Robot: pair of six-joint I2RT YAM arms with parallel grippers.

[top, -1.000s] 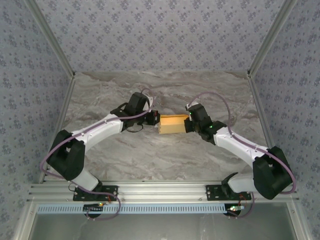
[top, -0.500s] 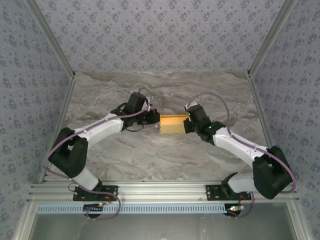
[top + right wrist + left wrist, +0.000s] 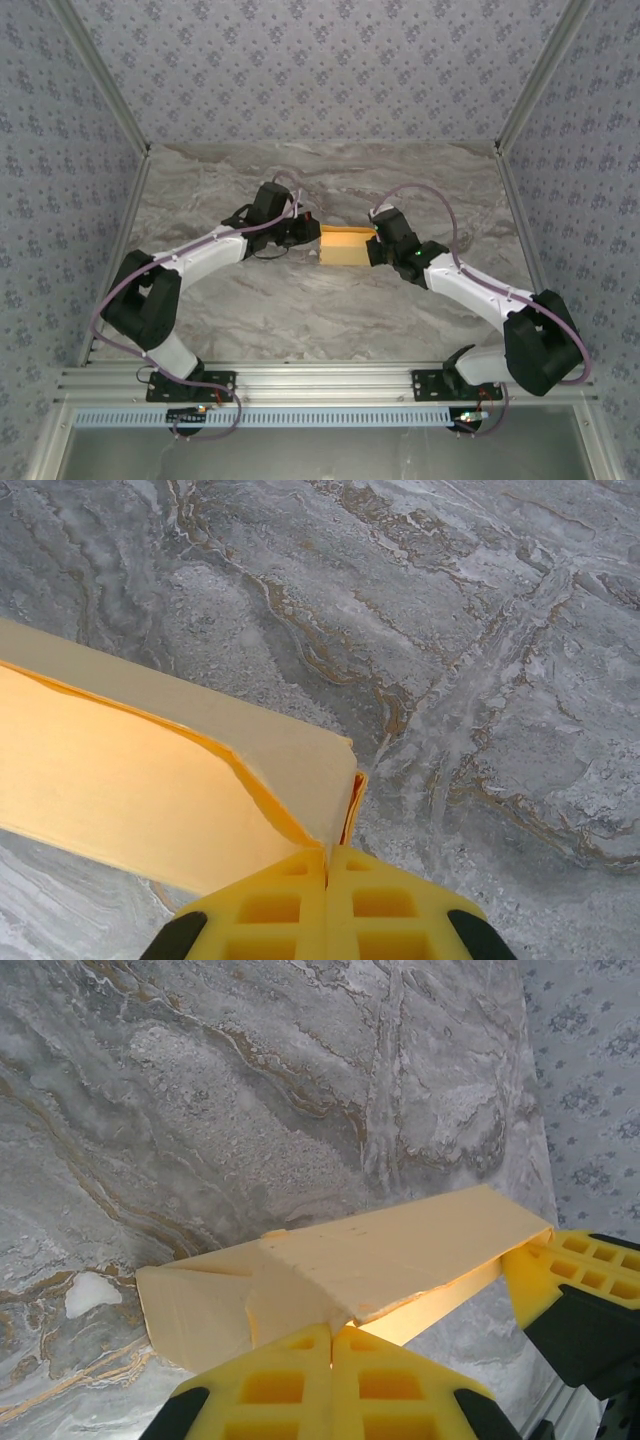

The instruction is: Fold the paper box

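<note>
Top external view first. The paper box (image 3: 345,243) sits at mid-counter, a yellow-orange block stretched between the two arms. The left gripper (image 3: 312,236) comes in from the left side and meets the box's left end. The right gripper (image 3: 372,248) meets the right end from the opposite side. Both arms reach inward from their bases at the near edge, elbows bowed outward, over the grey marbled counter (image 3: 300,310). From up here the jaws are too small to judge.

Now the left wrist view. The left gripper (image 3: 330,1335) has its two yellow fingers pressed flat together, no gap between them, pinching the near edge of the paper box (image 3: 400,1250). The box runs away to the upper right as a long pale panel, with a folded flap hanging down to the left of the fingers and a bright glow under the panel's lower edge. At the far end, the right gripper (image 3: 545,1275) shows its yellow fingers touching the box's corner. Beyond lies the marbled counter (image 3: 250,1080), and the patterned wall (image 3: 590,1060) rises at the top right.

Over to the right wrist view. The right gripper (image 3: 327,855) is closed tight as well, fingers touching, with the card's corner nipped between their tips. The paper box (image 3: 130,780) spreads to the left, a pale outer layer over a deeper orange face, the layers parting slightly near the pinch. Bare counter (image 3: 480,630) spreads above and to the right.
</note>
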